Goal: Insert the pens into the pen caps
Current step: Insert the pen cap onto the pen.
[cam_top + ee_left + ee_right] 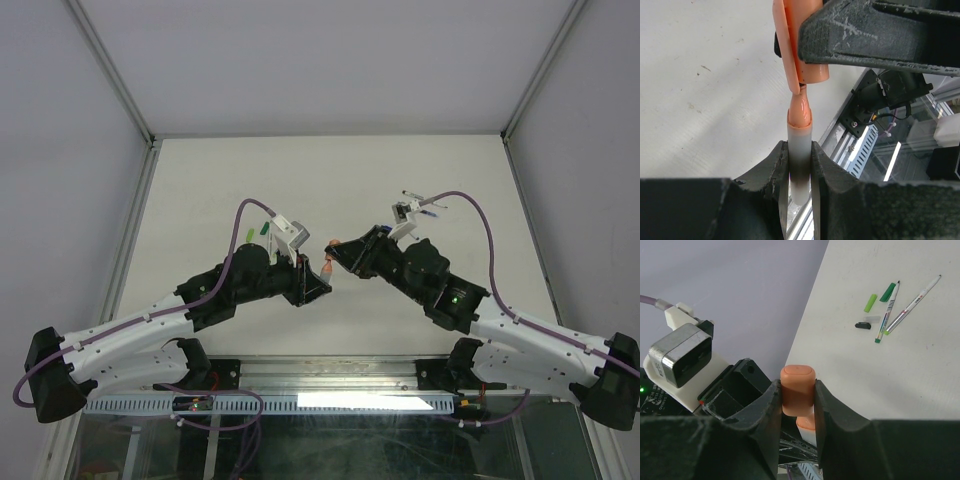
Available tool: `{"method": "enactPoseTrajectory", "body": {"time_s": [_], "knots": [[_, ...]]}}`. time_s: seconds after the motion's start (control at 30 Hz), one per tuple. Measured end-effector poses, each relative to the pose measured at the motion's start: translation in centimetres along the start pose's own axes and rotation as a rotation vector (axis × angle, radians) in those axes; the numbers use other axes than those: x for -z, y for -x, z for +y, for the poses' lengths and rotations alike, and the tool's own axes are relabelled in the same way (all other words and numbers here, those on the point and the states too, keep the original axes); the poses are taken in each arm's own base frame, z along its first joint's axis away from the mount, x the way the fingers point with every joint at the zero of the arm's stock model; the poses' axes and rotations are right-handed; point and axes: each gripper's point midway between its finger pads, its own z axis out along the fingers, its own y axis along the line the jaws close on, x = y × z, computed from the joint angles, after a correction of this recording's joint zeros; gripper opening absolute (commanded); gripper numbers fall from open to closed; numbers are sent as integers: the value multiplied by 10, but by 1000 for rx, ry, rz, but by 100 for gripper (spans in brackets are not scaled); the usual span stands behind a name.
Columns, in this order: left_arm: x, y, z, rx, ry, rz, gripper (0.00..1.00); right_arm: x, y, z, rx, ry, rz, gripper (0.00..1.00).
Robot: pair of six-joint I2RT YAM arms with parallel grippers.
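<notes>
Above the tabletop (330, 180), between the 2 arms, we see the pale grey pen (800, 142) standing nearly upright in the left gripper (800, 155), whose 2 fingers are clamped on its barrel. The pen's orange tip sits just below the mouth of the orange cap (805, 45), in line with it but not inside. The right gripper (798, 390) is closed on that cap, pinching its sides. Well apart from them, on the tabletop, lie a lime green cap (870, 303), a dark green cap (887, 292), a black cap (863, 325), a loose pen (888, 311) and another pen (913, 304), clustered together.
</notes>
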Motion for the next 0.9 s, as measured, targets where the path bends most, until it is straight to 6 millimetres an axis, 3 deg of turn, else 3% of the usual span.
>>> {"method": "enactPoseTrajectory", "body": {"time_s": [0.6, 0.9], "knots": [[0, -2, 5, 32, 38, -1, 0, -5, -18, -10, 14, -37, 52, 0], [-2, -12, 17, 68, 101, 37, 0, -12, -34, -19, 155, -48, 89, 0]]}}
